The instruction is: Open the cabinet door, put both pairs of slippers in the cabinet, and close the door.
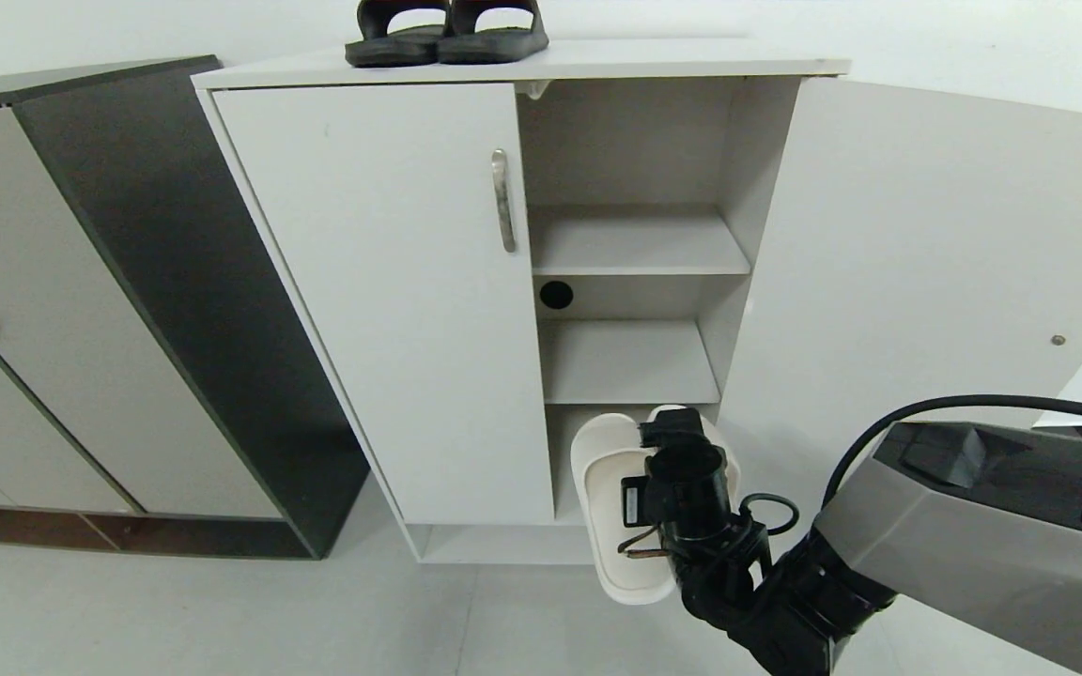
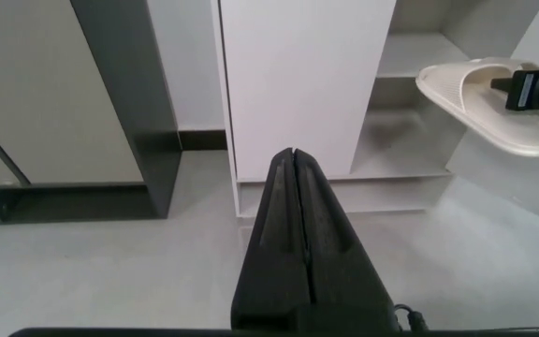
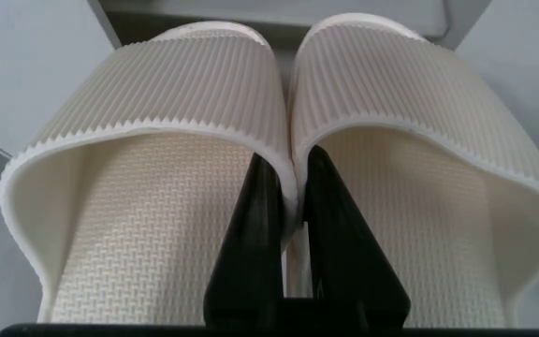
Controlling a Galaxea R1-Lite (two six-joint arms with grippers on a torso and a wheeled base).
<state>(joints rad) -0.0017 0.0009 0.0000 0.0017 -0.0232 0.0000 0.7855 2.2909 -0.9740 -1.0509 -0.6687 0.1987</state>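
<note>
Two white slippers (image 1: pixel 597 469) are clamped by their inner walls in the right end effector (image 1: pixel 665 430), with the open cabinet (image 1: pixel 363 282) directly ahead. The left end effector (image 2: pixel 293 164) is closed and empty. Above, black slippers (image 1: pixel 447 36) sit on the cabinet top.

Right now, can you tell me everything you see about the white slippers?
The white slippers are a cream pair, side by side, with ribbed straps and patterned footbeds, looking like soft foam. The right gripper pinches their two inner edges together, holding them off the floor, toes toward the lowest space of the open cabinet. Nothing else touches them.
</note>
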